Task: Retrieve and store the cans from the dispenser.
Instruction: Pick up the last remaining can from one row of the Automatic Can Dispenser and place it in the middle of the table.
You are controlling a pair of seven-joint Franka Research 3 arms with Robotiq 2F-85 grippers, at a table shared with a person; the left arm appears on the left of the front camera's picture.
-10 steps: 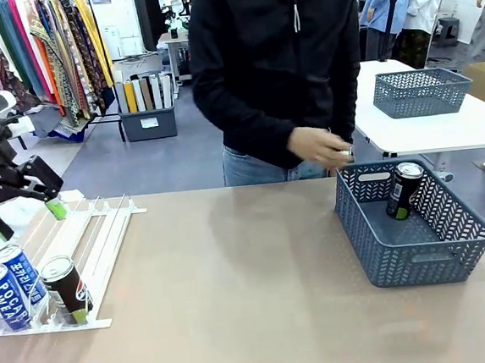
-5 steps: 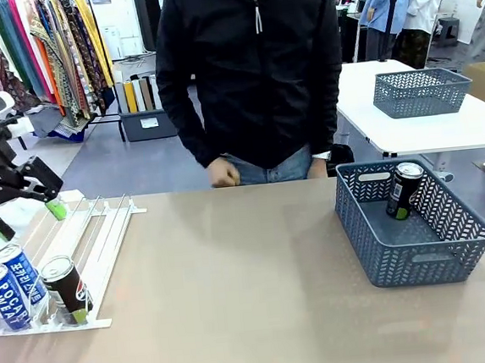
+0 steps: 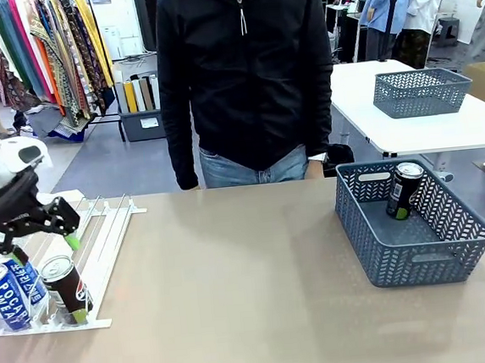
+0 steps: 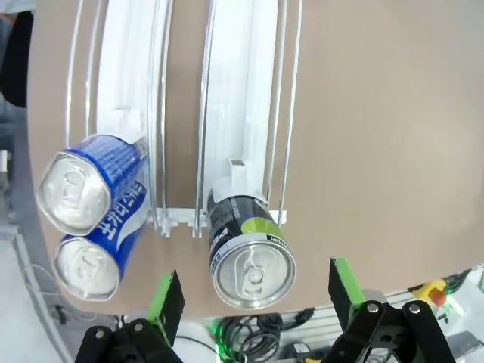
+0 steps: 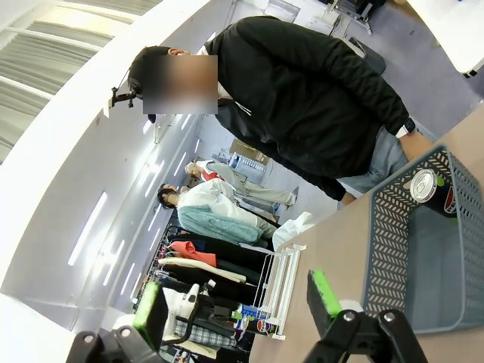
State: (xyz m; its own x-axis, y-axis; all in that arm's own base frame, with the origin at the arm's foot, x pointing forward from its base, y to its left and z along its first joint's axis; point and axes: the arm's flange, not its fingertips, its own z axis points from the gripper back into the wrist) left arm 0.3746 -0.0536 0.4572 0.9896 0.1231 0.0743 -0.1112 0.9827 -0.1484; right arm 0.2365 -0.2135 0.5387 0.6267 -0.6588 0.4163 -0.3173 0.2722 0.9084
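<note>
Front view across table toward person; left wrist close above shared dispenser, perhaps straight down.

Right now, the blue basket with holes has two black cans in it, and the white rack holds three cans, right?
Not quite. The blue-grey plastic mesh basket holds only one slim black drink can, as the front view shows. The white sloped wire rack does hold three cans: two blue cans and a black can.
</note>
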